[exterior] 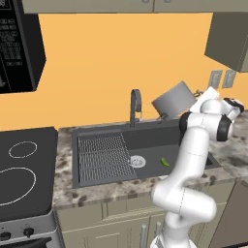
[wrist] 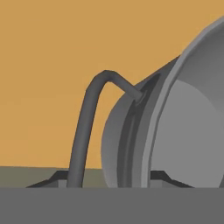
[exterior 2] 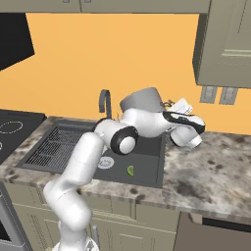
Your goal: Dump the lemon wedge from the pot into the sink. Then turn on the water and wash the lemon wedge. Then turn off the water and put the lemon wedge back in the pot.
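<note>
Pot (wrist: 188, 131) filled hand cam, tilted over sink (exterior: 97, 133); gripper (exterior 2: 172, 109) clamped its rim. Wedge (exterior: 165, 162) was in basin, dump done imo. You'd set pot down, then faucet (exterior: 135, 104).

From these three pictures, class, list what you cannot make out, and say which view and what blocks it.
- Pincer tips: in the hand view they show beside the pot; whether they clamp its rim is unclear.
- Pot's inside: both base views show it tilted from outside, the right one partly behind the arm.
- Lemon wedge: too small for detail.
- Water: no stream discernible at the faucet.
- Sink: the arm covers its middle in the right base view.
</note>
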You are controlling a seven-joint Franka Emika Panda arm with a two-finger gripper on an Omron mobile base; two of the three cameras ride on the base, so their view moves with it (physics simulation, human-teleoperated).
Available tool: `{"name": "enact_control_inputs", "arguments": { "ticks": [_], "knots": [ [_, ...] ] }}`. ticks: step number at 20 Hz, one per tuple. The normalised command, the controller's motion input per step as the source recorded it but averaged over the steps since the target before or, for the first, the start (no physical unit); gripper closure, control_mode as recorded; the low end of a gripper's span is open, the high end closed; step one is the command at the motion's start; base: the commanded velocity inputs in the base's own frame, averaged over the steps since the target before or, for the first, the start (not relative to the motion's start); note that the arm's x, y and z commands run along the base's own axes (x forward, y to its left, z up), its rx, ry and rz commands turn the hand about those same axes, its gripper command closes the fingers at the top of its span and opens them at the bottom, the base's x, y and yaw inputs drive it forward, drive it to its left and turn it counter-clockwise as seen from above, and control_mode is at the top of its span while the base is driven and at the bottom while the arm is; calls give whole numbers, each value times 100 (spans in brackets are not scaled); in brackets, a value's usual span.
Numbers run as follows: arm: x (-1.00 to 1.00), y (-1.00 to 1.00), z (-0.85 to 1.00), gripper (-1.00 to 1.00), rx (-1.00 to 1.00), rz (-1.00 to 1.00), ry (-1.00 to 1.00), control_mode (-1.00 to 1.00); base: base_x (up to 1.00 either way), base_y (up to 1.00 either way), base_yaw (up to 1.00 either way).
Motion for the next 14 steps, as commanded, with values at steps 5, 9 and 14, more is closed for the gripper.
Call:
{"name": "enact_control_inputs", "arguments": {
  "ticks": [5,9,14],
  "knots": [
    [-34,0,37,100,-19,-14,0,-100,0,0,0],
    [-40,0,31,100,-21,-14,0,-100,0,0,0],
    [-39,0,34,100,-26,-14,0,-100,0,0,0]
  ]
}}
